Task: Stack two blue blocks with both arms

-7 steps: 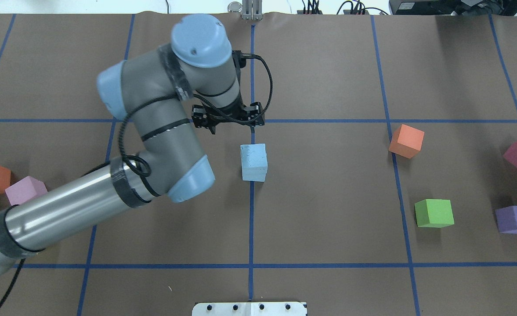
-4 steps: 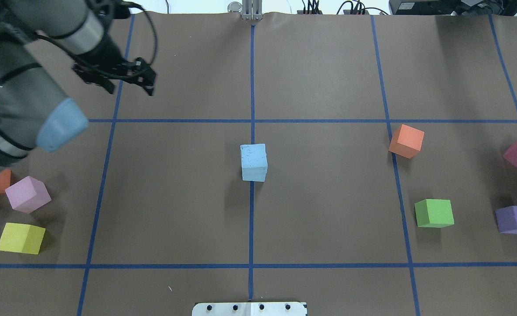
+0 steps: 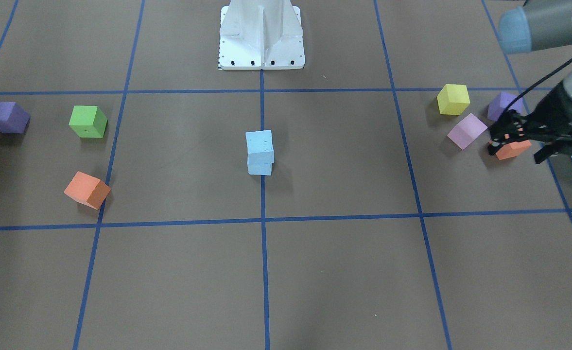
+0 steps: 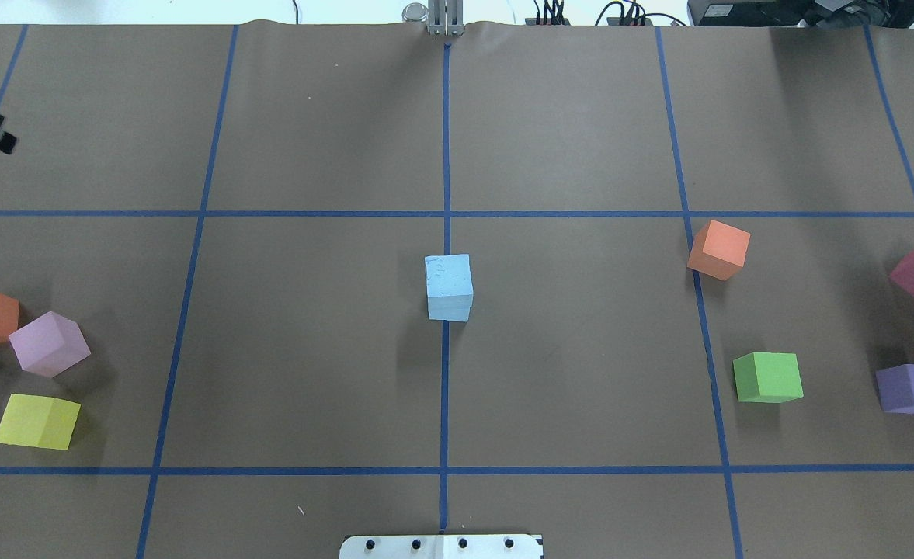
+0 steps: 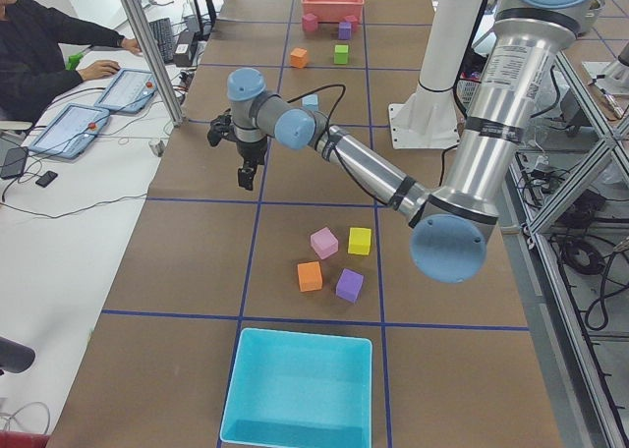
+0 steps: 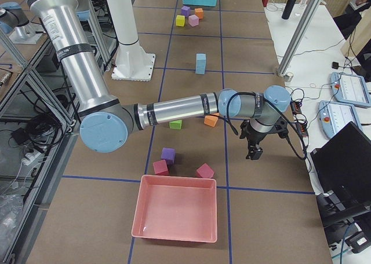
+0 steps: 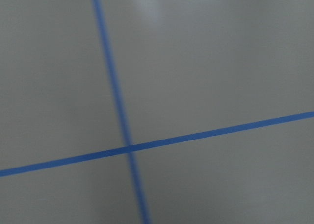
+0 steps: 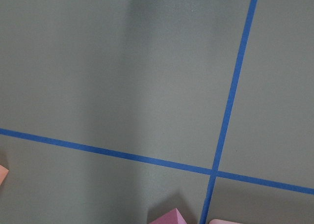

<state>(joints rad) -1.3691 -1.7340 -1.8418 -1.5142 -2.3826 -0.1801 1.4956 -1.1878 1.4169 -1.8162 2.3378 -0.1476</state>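
Count two blue blocks [image 4: 449, 287], stacked; long axis vertical. See left gripper [image 3: 516, 150] jaws spread, empty; right gripper [image 6: 253, 153] empty too, but cannot tell whether its jaws are spread.

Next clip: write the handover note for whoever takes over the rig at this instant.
Left pincer: open, empty, raised over the left part of the table, well clear of the blue blocks.
Right pincer: shows only in the right side view, over the table's right part. Open or shut cannot be told.
Blue blocks: one on top of the other at the table's centre, roughly squared up, nothing touching them.
Done: the stack stands.
Left: probably nothing beyond bringing both pincers home.
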